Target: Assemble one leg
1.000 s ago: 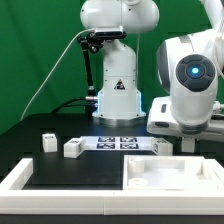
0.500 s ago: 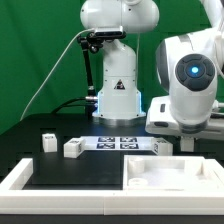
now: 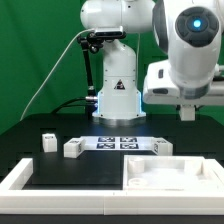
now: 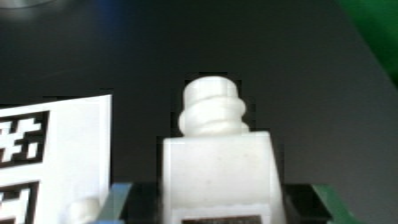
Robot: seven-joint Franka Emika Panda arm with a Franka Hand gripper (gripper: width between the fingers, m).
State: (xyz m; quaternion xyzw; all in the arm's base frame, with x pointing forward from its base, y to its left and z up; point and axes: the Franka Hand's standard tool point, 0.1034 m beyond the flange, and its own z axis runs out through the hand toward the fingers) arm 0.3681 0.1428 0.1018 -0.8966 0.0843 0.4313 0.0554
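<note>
Leg (image 4: pixel 217 165) clenched by its blocky body between the two fingers (image 4: pixel 118 208), with the knobbly threaded stud poking out beyond them toward the dark surface (image 3: pixel 90 165). Hanging high over that surface on the exterior view's right, well apart from everything lying on it. Showing plainly in the exterior view, hanging under the wrist there.

Judging the step in hand as the carry: bringing the leg across to the large flat white piece (image 3: pixel 170 172) lying at the front on the exterior view's right, presumably for seating the stud in it.

Doing this well probably coming down to a few things:
- **Height:** travelling at this height until above the chosen spot, then descending straight rather than slanting in.
- **Stud angle:** holding the stud plumb, guarding against a tilted thread binding or skating off.
- **Grip alignment:** watching the wrist view for the block sitting square in the grip. Looking centred right now, with a strip of finger showing on either side.
- **Clearance:** steering clear of the spare leg (image 3: pixel 163 146) just behind the flat piece. Minding less the second spare leg (image 3: pixel 47 141) and third spare leg (image 3: pixel 73 147) at the exterior view's left, near the marker board (image 3: pixel 118 142).
- **Contact:** easing down gently near contact, squeezing firmly enough to stop smooth plastic twisting loose.

Not seeing any hole in the flat piece from here, so not guessing at the corner.
</note>
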